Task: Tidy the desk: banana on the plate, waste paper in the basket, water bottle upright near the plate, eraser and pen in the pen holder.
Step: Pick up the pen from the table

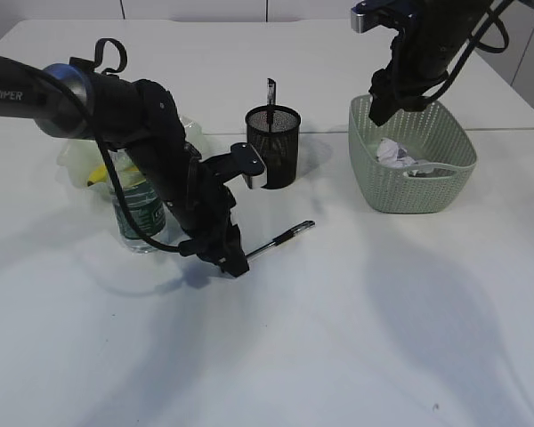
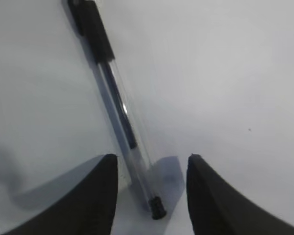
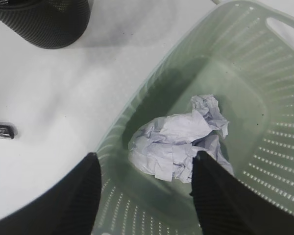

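Observation:
A black-capped clear pen [image 1: 281, 240] [image 2: 115, 103] lies flat on the white desk [image 1: 356, 338]. My left gripper [image 1: 237, 264] [image 2: 152, 159] is down at the pen's near end, open, one finger on each side with gaps to the barrel. Above the sage-green basket [image 1: 445, 191] [image 3: 279, 161] hangs my right gripper [image 1: 382, 105] [image 3: 147, 155], open and empty. The crumpled waste paper [image 1: 399, 155] [image 3: 176, 142] lies inside the basket. Behind my left arm the water bottle [image 1: 141, 212] stands upright beside the plate [image 1: 69, 165], which holds the banana [image 1: 97, 173]. The eraser is out of view.
The black mesh pen holder [image 1: 273, 147] [image 3: 44, 22] stands at the middle back with another pen [image 1: 271, 92] sticking out of it. A second table [image 1: 249, 53] adjoins the far edge. The pen's capped end [image 3: 1, 131] shows left of the basket.

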{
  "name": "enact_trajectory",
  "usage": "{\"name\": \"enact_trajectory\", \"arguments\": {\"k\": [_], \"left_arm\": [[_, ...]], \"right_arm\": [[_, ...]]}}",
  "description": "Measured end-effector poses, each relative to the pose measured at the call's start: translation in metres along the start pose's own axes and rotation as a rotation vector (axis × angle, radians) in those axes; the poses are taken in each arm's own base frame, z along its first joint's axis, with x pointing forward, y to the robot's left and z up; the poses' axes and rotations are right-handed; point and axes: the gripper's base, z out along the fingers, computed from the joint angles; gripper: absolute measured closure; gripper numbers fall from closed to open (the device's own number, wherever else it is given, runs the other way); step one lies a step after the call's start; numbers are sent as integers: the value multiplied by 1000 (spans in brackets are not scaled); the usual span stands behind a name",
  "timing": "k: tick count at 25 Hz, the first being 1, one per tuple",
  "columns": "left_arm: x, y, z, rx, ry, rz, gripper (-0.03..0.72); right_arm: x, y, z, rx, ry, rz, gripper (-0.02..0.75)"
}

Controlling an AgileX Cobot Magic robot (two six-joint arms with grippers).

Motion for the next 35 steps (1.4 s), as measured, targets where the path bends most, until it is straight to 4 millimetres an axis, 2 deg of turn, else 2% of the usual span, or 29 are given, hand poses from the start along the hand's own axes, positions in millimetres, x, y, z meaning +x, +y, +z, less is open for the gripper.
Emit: {"name": "enact_trajectory", "arguments": {"k": [12, 22, 35], "left_arm": [[-1, 2, 0, -22, -8, 4, 372], [-1, 3, 1, -16, -5, -65, 374], [5, -2, 0, 36, 72, -88, 374]], "right_arm": [[0, 0, 0, -1, -1, 0, 296], [0, 0, 0, -5, -3, 2, 296], [0, 0, 0, -5, -3, 2, 296]]}}
